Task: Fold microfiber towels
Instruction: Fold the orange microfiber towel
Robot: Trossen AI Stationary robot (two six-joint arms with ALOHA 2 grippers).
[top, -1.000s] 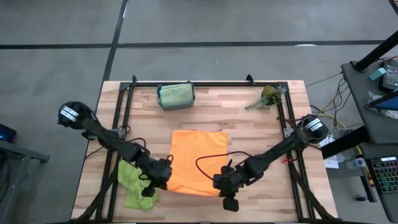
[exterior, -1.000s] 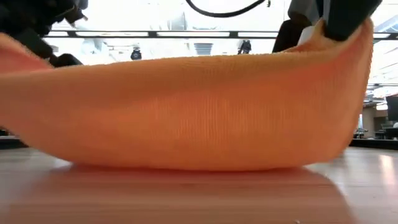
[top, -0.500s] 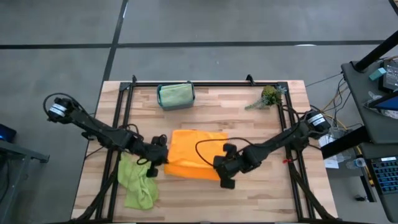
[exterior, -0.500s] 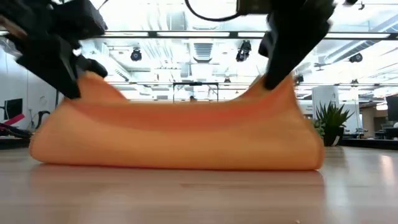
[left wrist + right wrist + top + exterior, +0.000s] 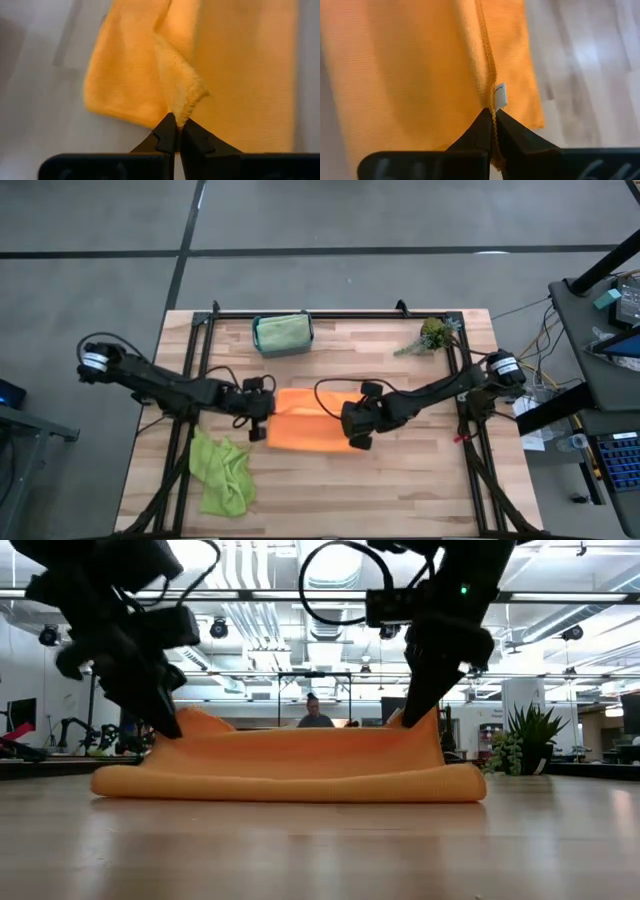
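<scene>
My left gripper [image 5: 257, 409] and my right gripper [image 5: 352, 423] are both closed tight, each one pinching a corner of the orange towel [image 5: 305, 430]. The towel lies folded over itself at the middle of the table [image 5: 400, 490], its pinched corners lifted a little. The lime green towel [image 5: 222, 476] lies crumpled near the table's front left corner.

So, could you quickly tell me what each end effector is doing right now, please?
Left end effector: shut on a corner of the orange towel.
Right end effector: shut on the orange towel's hem, beside its white tag.
</scene>
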